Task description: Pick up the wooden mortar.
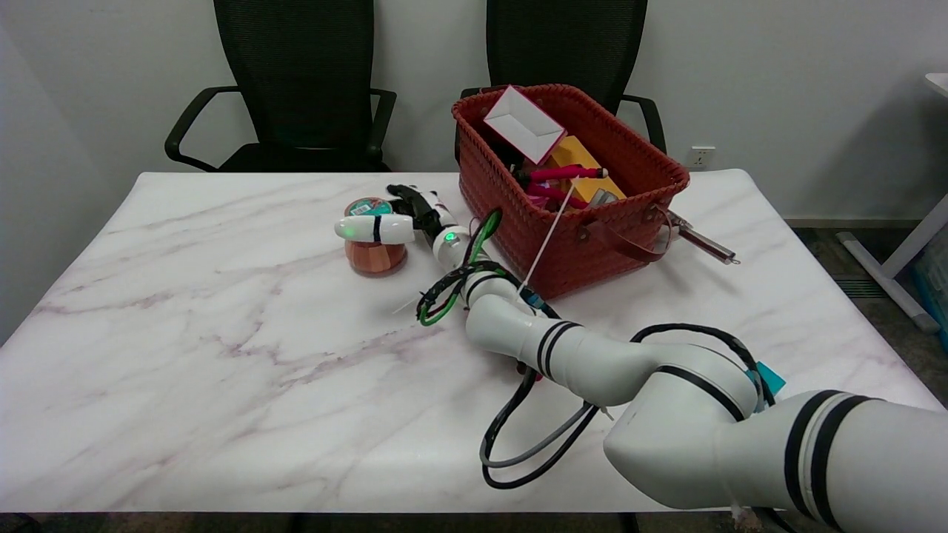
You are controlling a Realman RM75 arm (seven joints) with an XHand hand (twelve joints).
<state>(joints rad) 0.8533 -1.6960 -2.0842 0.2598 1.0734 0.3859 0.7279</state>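
Head view, near to far: my right arm comes in low from the near right, and its black-and-white right hand [406, 216] sits at the small round reddish-brown wooden mortar [375, 255], which I take as my landmark. The mortar stands upright on the white marble-patterned table [185, 355], with a green-topped round thing resting in or on its mouth; I cannot tell what that is. One white finger [374, 229] lies across the near side of the mortar's upper part, and the dark fingers curve round behind it. So the hand is around the mortar, but I cannot tell whether it grips firmly or only touches.

My judgement is that the step in hand is closing the grasp before the lift. To do it well I would press the front finger and the rear fingers toward each other evenly, low enough on the body to catch wood and not only the rim, then raise straight up and slowly, watching for tilt.

Just beside the mortar, to its right and farther back, stands a red woven basket [637, 159] full of oddments; I would keep my wrist off its wall. Beyond the mortar, past the table's far edge, are two black office chairs [296, 74].
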